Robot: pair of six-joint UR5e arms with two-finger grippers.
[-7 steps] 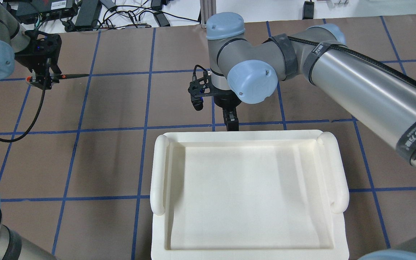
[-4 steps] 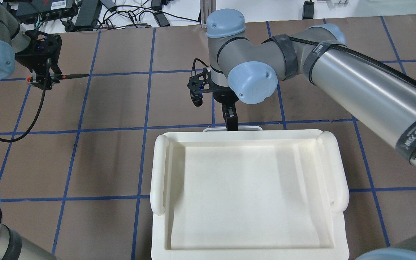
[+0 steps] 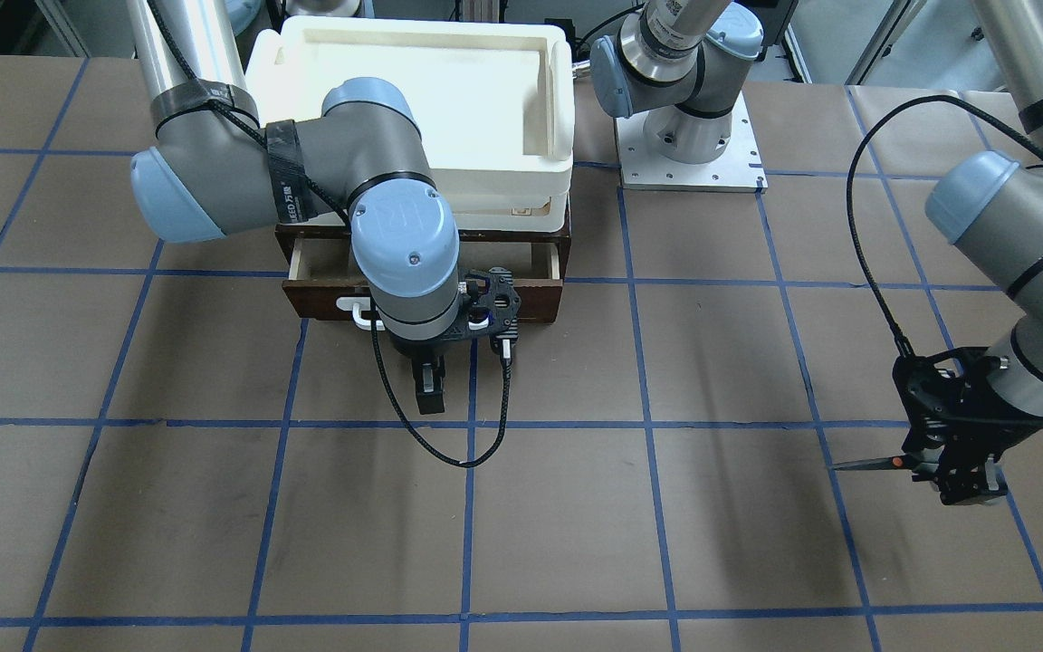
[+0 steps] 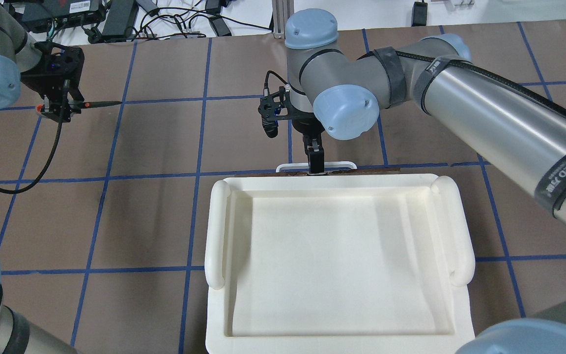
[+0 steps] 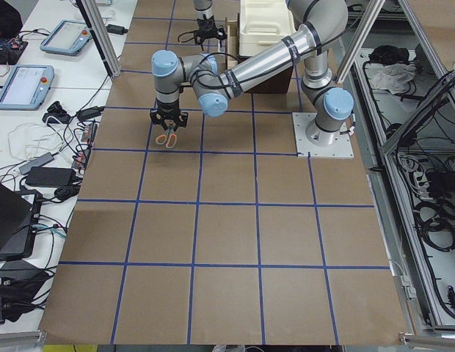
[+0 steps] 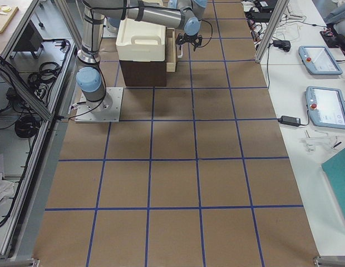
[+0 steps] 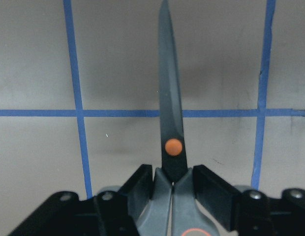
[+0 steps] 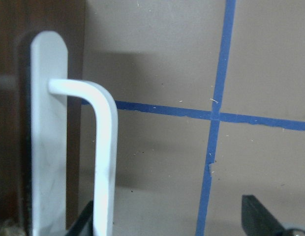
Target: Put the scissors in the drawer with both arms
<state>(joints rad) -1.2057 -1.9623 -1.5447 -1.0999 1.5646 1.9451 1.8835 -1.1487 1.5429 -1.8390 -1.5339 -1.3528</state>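
Observation:
My left gripper (image 4: 59, 105) is shut on the scissors (image 4: 99, 103) above the table at the far left, with the dark blade pointing right. In the left wrist view the blade and orange pivot (image 7: 173, 146) stick out past the fingers (image 7: 206, 182). The dark brown drawer (image 3: 535, 303) stands partly pulled out under the cream bin, its pale inside showing. My right gripper (image 4: 316, 164) points down at the white bar handle (image 4: 342, 163). In the right wrist view its fingers (image 8: 260, 216) stand wide apart, open, the handle (image 8: 106, 147) against the drawer-side finger.
The cream-white plastic bin (image 4: 216, 231) sits on top of the drawer cabinet and hides most of it from above. The right arm's base plate (image 3: 689, 172) is beside the cabinet. Cables and power bricks (image 4: 116, 19) lie beyond the far table edge.
The drawer has slid out from under the bin: its white handle and then its brown front came into view. My right gripper moved away from the robot with it. The left arm stayed still.

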